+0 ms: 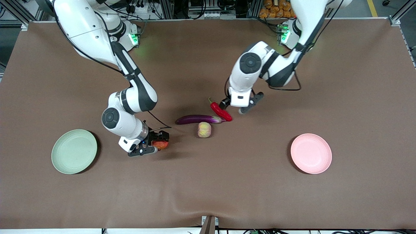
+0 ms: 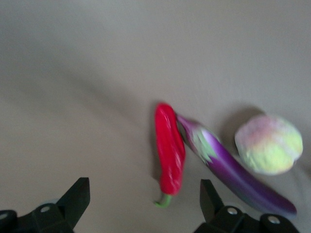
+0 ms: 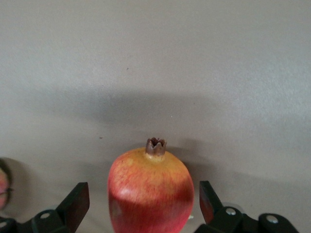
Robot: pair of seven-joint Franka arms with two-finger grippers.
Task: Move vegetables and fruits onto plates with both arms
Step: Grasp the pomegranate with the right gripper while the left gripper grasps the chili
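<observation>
The red pomegranate (image 1: 162, 144) sits on the brown table between the open fingers of my right gripper (image 1: 156, 143). In the right wrist view the pomegranate (image 3: 150, 194) has a gap on each side, with the right gripper (image 3: 144, 200) around it. My left gripper (image 1: 233, 108) is open and empty, well above the table by the stem end of the red chili (image 1: 221, 111). In the left wrist view the left gripper (image 2: 144, 194) faces the chili (image 2: 170, 150), the purple eggplant (image 2: 233, 170) and the peach (image 2: 268, 144). The eggplant (image 1: 198, 119) touches the chili. The peach (image 1: 204, 129) lies nearer to the front camera.
The mint green plate (image 1: 74, 151) lies toward the right arm's end of the table, beside the right gripper. The pink plate (image 1: 311, 153) lies toward the left arm's end. Both hold nothing. Brown cloth covers the whole table.
</observation>
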